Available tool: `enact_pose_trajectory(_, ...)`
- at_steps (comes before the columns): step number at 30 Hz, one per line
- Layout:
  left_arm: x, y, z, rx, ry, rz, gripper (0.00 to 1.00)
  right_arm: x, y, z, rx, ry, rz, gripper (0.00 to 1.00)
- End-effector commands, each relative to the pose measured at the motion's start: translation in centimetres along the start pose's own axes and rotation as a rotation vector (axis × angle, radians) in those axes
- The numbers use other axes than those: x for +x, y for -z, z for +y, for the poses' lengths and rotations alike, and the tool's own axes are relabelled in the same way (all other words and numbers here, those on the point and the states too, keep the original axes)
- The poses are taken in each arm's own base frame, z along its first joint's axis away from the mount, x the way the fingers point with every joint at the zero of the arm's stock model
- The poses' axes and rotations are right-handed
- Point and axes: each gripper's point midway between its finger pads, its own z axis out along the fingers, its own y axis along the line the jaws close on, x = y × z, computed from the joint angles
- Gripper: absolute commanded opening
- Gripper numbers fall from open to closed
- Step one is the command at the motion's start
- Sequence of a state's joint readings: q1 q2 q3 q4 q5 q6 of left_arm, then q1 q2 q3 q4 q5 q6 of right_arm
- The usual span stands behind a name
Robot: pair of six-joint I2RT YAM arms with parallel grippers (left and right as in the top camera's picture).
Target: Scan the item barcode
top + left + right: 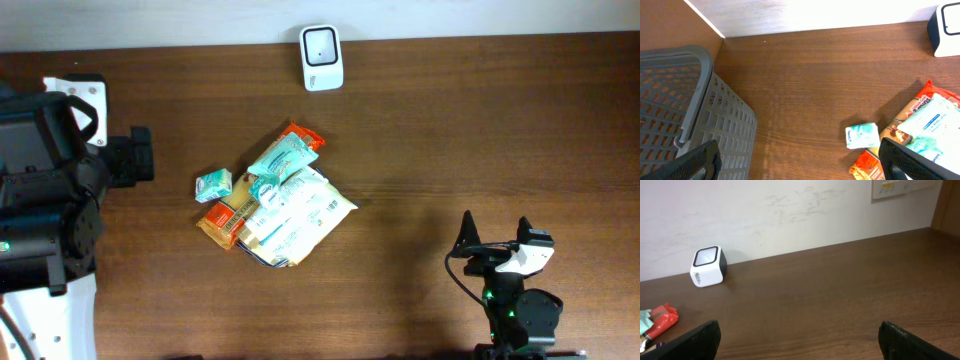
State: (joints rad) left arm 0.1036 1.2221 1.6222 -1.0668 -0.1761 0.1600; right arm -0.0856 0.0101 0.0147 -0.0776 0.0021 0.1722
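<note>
A loose pile of items (275, 200) lies mid-table: a small teal packet (213, 184), a teal wipes pack (282, 158), a large white pack (305, 207) and orange packets (222, 215). The white barcode scanner (321, 57) stands at the far edge. My left gripper (142, 157) is open at the left, apart from the pile. In the left wrist view the left gripper (800, 165) is empty, with the small teal packet (861, 135) near its right finger. My right gripper (495, 235) is open and empty at the front right. From the right wrist, the right gripper (800, 342) faces bare table and the wall, with the scanner (707, 266) off to the left.
A grey slotted basket (690, 110) stands at the table's left end, close under my left gripper. A pale wall (790, 215) runs behind the table's far edge. Bare wood (480, 140) lies between the pile and the right arm.
</note>
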Motion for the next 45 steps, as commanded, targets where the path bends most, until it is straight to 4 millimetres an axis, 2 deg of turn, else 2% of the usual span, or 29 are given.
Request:
enact_pose_trajectory(1,0.1,-0.1,0.1,0.0,0.018,0.007,0.99,0.2,0.0,-0.4,0.018,0.007,0.0,0.99)
enact_pose_trajectory(4,0.3,-0.1,0.0,0.002,0.016,0.015,0.99,-1.4,0.0,0.5,-0.031,0.0,-0.067,0.99)
enact_pose_trajectory(7,0.7,-0.1,0.0,0.004,0.014,0.029,0.99,-5.5,1.0,3.7,-0.202,0.021,-0.212,0.99)
enact_pose_trajectory(10,0.7,-0.1,0.0,0.004,0.014,0.03,0.99,-7.4,1.7,5.6,-0.289,0.033,-0.203,0.99)
enact_pose_trajectory(13,0.7,-0.1,0.0,0.004,0.014,0.03,0.99,-9.8,1.5,7.9,-0.39,0.072,-0.123,0.99)
enact_pose_trajectory(17,0.7,-0.1,0.0,0.004,0.014,0.03,0.99,-13.0,-1.9,11.5,-0.556,0.034,0.093,0.99)
enact_pose_trajectory(18,0.7,-0.1,0.0,0.004,0.014,0.03,0.99,-13.9,-3.7,12.9,-0.625,-0.004,0.213,0.99)
enact_pose_trajectory(21,0.7,-0.1,0.0,0.004,0.014,0.03,0.99,-14.8,-8.1,14.6,-0.688,-0.109,0.471,0.99)
enact_pose_trajectory(23,0.7,-0.1,0.0,0.004,0.014,0.03,0.99,-13.9,-11.2,16.6,-0.718,-0.168,0.655,0.99)
enact_pose_trajectory(25,0.7,-0.1,0.0,0.004,0.014,0.03,0.99,-11.9,-13.1,20.0,-0.778,-0.153,0.801,0.98)
enact_pose_trajectory(28,0.7,-0.1,0.0,0.004,0.014,0.03,0.99,-7.5,-14.8,25.9,-0.873,-0.129,0.946,0.99)
enact_pose_trajectory(29,0.7,-0.1,0.0,0.004,0.014,0.03,0.99,-5.2,-15.2,28.0,-0.904,-0.126,0.983,0.99)
enact_pose_trajectory(30,0.7,-0.1,0.0,0.004,0.014,0.03,0.99,-2.7,-15.4,29.5,-0.919,-0.107,1.02,0.99)
enact_pose_trajectory(33,0.7,-0.1,0.0,0.004,0.014,0.03,0.99,0.6,-16.4,32.6,-0.972,-0.096,1.017,0.99)
enact_pose_trajectory(34,0.7,-0.1,0.0,0.004,0.014,0.03,0.99,1.5,-16.4,33.2,-0.946,-0.117,1.044,0.99)
enact_pose_trajectory(35,0.7,-0.1,0.0,0.004,0.014,0.03,0.99,3.0,-16.7,33.6,-0.852,-0.151,1.088,0.95)
enact_pose_trajectory(37,0.7,-0.1,0.0,0.004,0.014,0.03,0.99,6.3,-17.5,33.2,-0.528,-0.217,1.15,0.88)
enact_pose_trajectory(39,0.7,-0.1,0.0,0.004,0.014,0.03,0.99,7.5,-17.8,33.3,-0.368,-0.218,1.118,0.85)
enact_pose_trajectory(41,0.7,-0.1,0.0,0.004,0.014,0.03,0.99,8.4,-17.5,33.8,-0.284,-0.238,1.107,0.82)
enact_pose_trajectory(45,0.7,-0.1,0.0,0.004,0.014,0.03,0.99,12.0,-16.8,34.3,-0.212,-0.273,1.172,0.76)
